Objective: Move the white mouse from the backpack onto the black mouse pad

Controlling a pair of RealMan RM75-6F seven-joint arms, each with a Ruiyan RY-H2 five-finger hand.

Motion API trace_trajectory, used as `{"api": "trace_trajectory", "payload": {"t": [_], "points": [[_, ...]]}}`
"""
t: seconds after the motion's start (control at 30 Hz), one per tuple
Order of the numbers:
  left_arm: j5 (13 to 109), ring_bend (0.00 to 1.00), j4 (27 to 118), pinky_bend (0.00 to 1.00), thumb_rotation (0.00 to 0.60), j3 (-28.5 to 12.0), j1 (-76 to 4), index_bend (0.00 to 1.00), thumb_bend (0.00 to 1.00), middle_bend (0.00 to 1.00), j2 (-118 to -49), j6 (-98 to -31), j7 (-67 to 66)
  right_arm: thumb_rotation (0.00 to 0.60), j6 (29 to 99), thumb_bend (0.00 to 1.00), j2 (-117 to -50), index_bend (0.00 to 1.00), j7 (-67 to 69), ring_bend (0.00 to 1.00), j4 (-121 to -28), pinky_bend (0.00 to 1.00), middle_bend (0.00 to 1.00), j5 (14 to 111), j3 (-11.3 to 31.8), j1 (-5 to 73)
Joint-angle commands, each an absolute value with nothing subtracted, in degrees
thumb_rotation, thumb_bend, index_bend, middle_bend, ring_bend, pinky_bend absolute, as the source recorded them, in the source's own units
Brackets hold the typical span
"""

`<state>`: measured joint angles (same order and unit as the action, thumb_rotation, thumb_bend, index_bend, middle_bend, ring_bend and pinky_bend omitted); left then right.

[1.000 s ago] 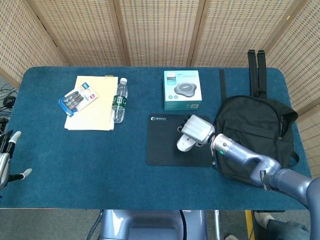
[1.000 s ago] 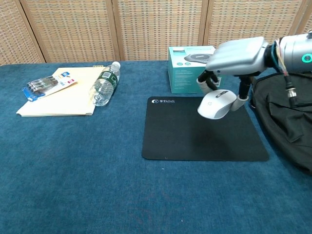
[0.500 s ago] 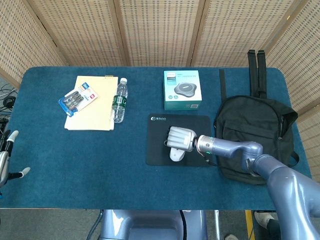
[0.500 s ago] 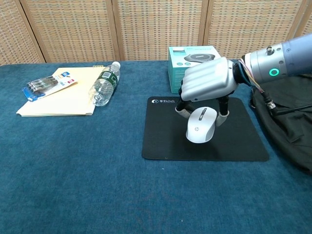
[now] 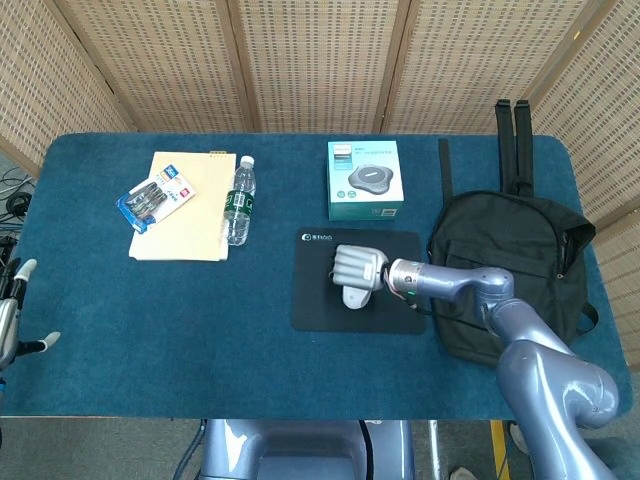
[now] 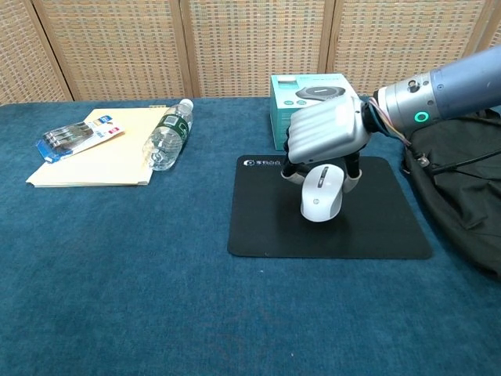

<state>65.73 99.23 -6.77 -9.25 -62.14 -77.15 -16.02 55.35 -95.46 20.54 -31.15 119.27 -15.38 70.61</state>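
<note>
The white mouse is held just above the black mouse pad, near its middle. My right hand is arched over the mouse's rear, and its fingers grip the mouse on both sides. The black backpack lies to the right of the pad, with my right arm stretched across its front edge. My left hand shows only at the head view's left edge, off the table, fingers apart and holding nothing.
A teal boxed device stands just behind the pad. A water bottle lies beside a manila folder that carries a pack of pens. Wicker screens line the back.
My right hand carried the mouse leftward from the pad's right edge and lowered it toward the pad's middle; over the last half second hand and mouse shifted slightly toward the back.
</note>
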Motion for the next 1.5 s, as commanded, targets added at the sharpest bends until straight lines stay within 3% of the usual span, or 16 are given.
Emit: {"api": "trace_trajectory", "payload": {"t": [0.03, 0.07, 0.13, 0.2, 0.23, 0.33, 0.67, 1.13, 1.5], "points": [[65.6, 0.0, 99.2, 0.0, 0.6, -6.8, -9.4, 0.0, 0.0, 0.0, -62.1, -77.0, -16.0, 0.6, 56.5, 0.87, -97.8, 0.56, 20.7, 0.35, -26.7, 0.42, 0.43, 119.4, -17.0, 69.9], [65.6, 0.0, 99.2, 0.0, 0.6, -6.8, -9.4, 0.0, 0.0, 0.0, -62.1, -77.1, -16.0, 0.6, 56.7, 0.78, -98.1, 0.5, 20.3, 0.3, -25.7, 0.42, 0.39, 119.5, -17.3, 69.7], [65.6, 0.0, 99.2, 0.0, 0.6, -6.8, -9.4, 0.0, 0.0, 0.0, -62.2, -77.2, -16.0, 0.6, 56.9, 0.37, -99.1, 0.27, 16.9, 0.16, -22.8, 0.37, 0.19, 119.8, -17.8, 69.2], [65.6, 0.0, 99.2, 0.0, 0.6, -6.8, -9.4, 0.0, 0.0, 0.0, -62.2, -77.2, -16.0, 0.6, 56.7, 0.09, -99.8, 0.11, 15.9, 0.05, -21.8, 0.24, 0.05, 119.2, -17.7, 68.8], [65.5, 0.0, 99.2, 0.0, 0.6, -6.8, -9.4, 0.0, 0.0, 0.0, -62.2, -77.2, -16.0, 0.6, 56.6, 0.02, -99.9, 0.06, 15.5, 0.02, -21.5, 0.17, 0.01, 119.1, -17.7, 68.7], [65.5, 0.0, 99.3, 0.0, 0.6, -6.8, -9.4, 0.0, 0.0, 0.0, -62.1, -77.3, -15.8, 0.6, 57.0, 0.0, -100.2, 0.0, 13.0, 0.0, -20.4, 0.06, 0.0, 118.1, -17.3, 68.5], [67.7, 0.0, 100.0, 0.0, 0.6, -6.1, -8.9, 0.0, 0.0, 0.0, -61.0, -77.8, -13.5, 0.6, 63.1, 0.0, -93.1, 0.0, 7.7, 0.0, -27.5, 0.05, 0.0, 113.6, -15.0, 64.9], [75.1, 0.0, 100.3, 0.0, 0.6, -3.1, -8.1, 0.0, 0.0, 0.0, -59.6, -77.7, -8.8, 0.6, 76.0, 0.0, -72.2, 0.0, -8.0, 0.0, -67.5, 0.05, 0.0, 87.4, -3.9, 38.6], [84.1, 0.0, 98.0, 0.0, 0.6, -1.2, -6.1, 0.0, 0.0, 0.0, -61.6, -83.8, -7.0, 0.6, 87.4, 0.0, -66.9, 0.0, -8.6, 0.0, -87.7, 0.0, 0.0, 78.9, -4.4, 21.4]]}}
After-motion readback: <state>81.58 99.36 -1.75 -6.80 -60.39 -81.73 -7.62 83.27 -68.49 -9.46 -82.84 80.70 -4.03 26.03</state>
